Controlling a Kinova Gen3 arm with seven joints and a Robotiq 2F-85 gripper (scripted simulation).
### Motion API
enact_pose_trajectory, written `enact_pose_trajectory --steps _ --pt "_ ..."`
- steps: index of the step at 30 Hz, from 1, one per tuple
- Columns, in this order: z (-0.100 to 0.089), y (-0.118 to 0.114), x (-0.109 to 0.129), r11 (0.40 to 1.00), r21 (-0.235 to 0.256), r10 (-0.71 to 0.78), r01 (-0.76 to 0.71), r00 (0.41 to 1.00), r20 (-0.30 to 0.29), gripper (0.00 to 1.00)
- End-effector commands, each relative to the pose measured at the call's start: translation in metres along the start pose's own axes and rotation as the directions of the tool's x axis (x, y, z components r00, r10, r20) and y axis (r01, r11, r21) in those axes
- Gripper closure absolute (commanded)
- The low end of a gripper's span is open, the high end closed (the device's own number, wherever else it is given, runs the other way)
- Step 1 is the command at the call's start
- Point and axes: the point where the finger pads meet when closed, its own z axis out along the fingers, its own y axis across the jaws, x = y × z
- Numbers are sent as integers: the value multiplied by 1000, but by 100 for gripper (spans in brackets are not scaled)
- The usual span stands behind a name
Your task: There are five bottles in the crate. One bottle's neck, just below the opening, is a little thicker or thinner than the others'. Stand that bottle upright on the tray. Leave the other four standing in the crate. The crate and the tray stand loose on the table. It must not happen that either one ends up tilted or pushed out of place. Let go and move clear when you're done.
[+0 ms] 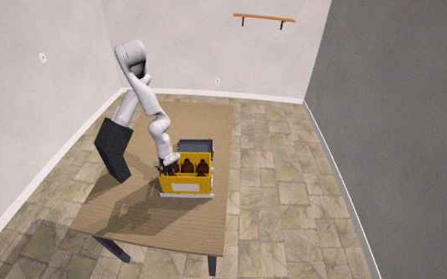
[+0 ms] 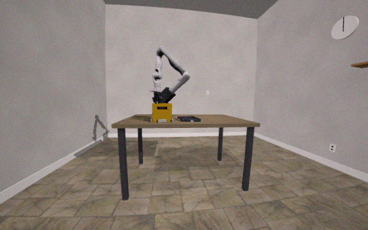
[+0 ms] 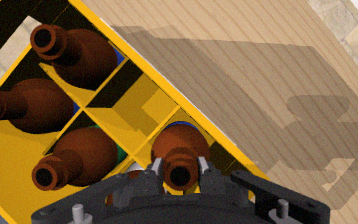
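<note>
The yellow crate [image 1: 186, 176] stands on the wooden table and holds brown bottles in its cells. In the wrist view my gripper [image 3: 180, 167] is shut on the neck of a brown bottle [image 3: 180, 150] that stands in a corner cell of the crate [image 3: 80, 115]. Three other bottles [image 3: 65, 47] [image 3: 25, 105] [image 3: 72, 160] stand in nearby cells, and one cell between them is empty. In the top view my gripper [image 1: 164, 166] is at the crate's left end. The dark tray [image 1: 194, 146] lies just behind the crate; it also shows in the exterior view [image 2: 189, 118].
The arm's dark base block [image 1: 113, 147] stands at the table's left edge. The crate sits near the table's right edge. A wall shelf [image 1: 263, 17] hangs high on the back wall.
</note>
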Motion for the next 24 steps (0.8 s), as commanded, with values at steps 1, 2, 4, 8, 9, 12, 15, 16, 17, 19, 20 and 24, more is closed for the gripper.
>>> enact_pose_trajectory --steps 1,2,4,8,9,12,15,16,17,19,20,24 --pt "1 0 2 1000 1 5 -5 1000 -6 100" --pt "1 0 2 1000 1 5 -5 1000 -6 100" --pt "1 0 2 1000 1 5 -5 1000 -6 36" --pt "1 0 2 1000 1 5 -5 1000 -6 36" --pt "1 0 2 1000 1 5 -5 1000 -6 36" --pt "1 0 2 1000 1 5 -5 1000 -6 36" --pt "1 0 2 1000 1 5 -5 1000 -6 36" --pt "1 0 2 1000 1 5 -5 1000 -6 36" --pt "1 0 2 1000 1 5 -5 1000 -6 36" --pt "1 0 2 1000 1 5 -5 1000 -6 36" --pt "1 0 2 1000 1 5 -5 1000 -6 36" --pt "1 0 2 1000 1 5 -5 1000 -6 36"
